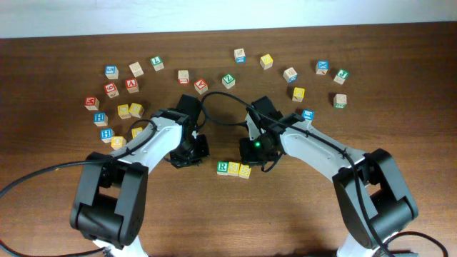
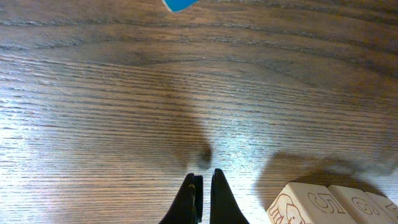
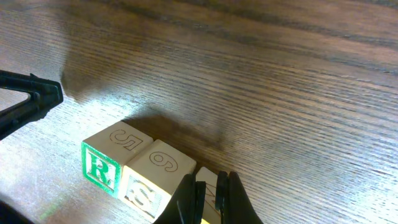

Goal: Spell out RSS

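Overhead view has the wooden table [image 1: 64, 178] taking up most of the frame, with the left arm [image 1: 153, 139] and right arm [image 1: 314, 143] both bent inward toward its near middle. Other letter cubes [image 1: 183, 75] lie scattered in an arc across the far side, well apart from the work. The left fingers [image 2: 206, 198] are drawn together around nothing, hovering over bare wood just left of the row, probably about to push its left end to straighten it. The right fingers [image 3: 211, 198] are likewise pressed nearly together and hold nothing, poised just over the right end of the row; the gap is too narrow to be round a cube. Between the arms, the green R cube [image 3: 98, 167], the first S cube [image 3: 144, 186] and the second S cube [image 1: 245, 170] sit touching side by side, left to right. By my reading the word is spelled, and the task looks essentially done.
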{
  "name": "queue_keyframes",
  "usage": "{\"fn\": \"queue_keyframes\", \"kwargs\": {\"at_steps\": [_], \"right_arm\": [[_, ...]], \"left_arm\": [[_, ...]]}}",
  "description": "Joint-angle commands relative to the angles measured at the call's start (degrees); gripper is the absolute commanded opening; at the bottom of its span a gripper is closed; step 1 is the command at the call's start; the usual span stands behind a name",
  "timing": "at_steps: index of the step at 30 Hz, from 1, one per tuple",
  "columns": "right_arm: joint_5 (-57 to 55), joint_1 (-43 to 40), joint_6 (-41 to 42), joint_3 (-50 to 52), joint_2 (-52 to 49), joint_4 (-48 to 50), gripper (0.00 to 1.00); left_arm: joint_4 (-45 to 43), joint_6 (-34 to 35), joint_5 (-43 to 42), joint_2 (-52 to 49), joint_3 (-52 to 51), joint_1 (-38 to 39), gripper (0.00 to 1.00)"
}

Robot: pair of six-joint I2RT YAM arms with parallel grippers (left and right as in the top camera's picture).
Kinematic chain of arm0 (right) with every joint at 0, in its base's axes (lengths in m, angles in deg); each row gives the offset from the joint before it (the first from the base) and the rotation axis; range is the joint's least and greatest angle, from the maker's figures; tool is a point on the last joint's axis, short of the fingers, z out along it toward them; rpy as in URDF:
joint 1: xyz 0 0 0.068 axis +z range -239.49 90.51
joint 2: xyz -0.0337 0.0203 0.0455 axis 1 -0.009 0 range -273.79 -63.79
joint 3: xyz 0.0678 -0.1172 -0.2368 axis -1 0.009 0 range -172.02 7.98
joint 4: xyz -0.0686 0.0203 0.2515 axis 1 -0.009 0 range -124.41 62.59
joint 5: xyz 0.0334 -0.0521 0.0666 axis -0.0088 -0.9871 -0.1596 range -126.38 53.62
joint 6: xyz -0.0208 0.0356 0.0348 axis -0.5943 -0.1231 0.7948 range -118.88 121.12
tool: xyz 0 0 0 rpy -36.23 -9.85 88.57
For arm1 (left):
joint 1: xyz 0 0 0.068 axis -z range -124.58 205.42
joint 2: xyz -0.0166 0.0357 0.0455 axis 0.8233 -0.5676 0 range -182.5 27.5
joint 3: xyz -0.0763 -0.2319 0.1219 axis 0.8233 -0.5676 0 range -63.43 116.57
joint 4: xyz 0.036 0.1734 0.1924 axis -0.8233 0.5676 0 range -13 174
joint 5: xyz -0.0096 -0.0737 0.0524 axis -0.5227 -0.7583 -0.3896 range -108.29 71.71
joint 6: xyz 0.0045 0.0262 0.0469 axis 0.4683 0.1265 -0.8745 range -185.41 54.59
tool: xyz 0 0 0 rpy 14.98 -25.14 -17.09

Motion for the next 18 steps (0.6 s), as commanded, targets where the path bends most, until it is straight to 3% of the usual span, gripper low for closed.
{"fn": "queue_keyframes", "kwargs": {"at_steps": [1,3,5,8,12,18], "right_arm": [[0.3,0.1,-0.6,-1.2,-0.2,0.0,0.04],[0.3,-3.3,-0.6,-6.0,-0.1,-6.8,0.04],[-0.3,-7.0,-0.9,-11.2,0.0,-19.6,0.04],[-5.8,-7.3,-0.9,-10.6,-0.1,-28.9,0.04],[-5.6,1.7,9.1,-1.6,-0.2,-17.4,0.04],[-5.8,2.7,11.0,-1.6,-0.2,-12.2,0.04]], "left_arm": [[0.1,0.5,-0.6,-0.5,-0.2,-0.1,0.0],[0.0,0.5,-0.6,-0.5,-0.2,0.7,0.0],[-1.1,0.5,-0.4,-0.5,-0.2,2.3,0.0],[-2.3,0.5,-0.4,-0.5,-0.2,2.7,0.0],[-2.1,0.5,-2.0,-0.5,-0.2,3.9,0.0],[-2.1,0.5,-2.1,-0.5,-0.3,6.3,0.0]]}}
